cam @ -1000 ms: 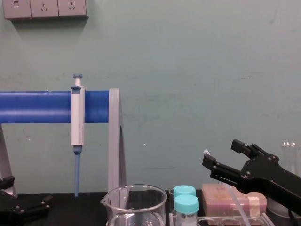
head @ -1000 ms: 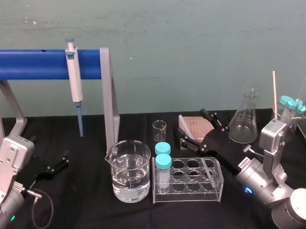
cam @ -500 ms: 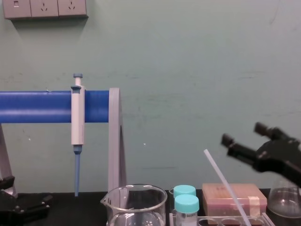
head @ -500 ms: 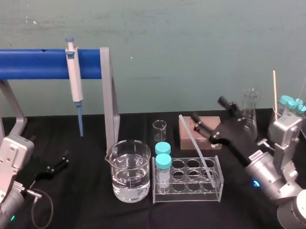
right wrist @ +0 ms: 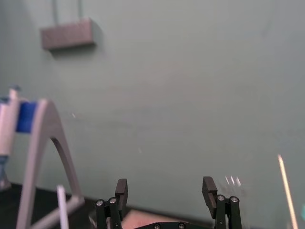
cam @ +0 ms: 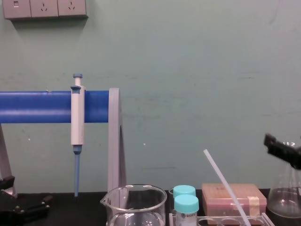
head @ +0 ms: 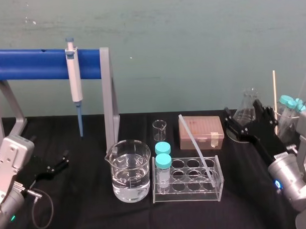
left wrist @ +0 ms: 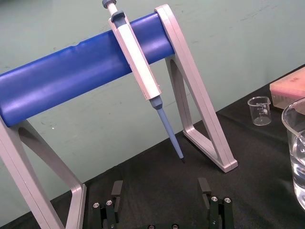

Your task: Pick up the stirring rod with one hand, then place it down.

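Nearest, L gripper [head: 54, 165] sits parked on the bench [head: 86, 207] at left, fingers apart. Mid-bench the stirring rod [head: 194, 145] leans in the tube rack [head: 188, 179], lower end in a front-right well, top tilted back-left. R gripper [head: 243, 116] hovers right of it, spread & empty, so any grab should prob. close across the bare upper shaft & lift along the lean, clear of the rack rim; room's open above, but flask [head: 248, 103] & tip box [head: 200, 128] crowd behind.
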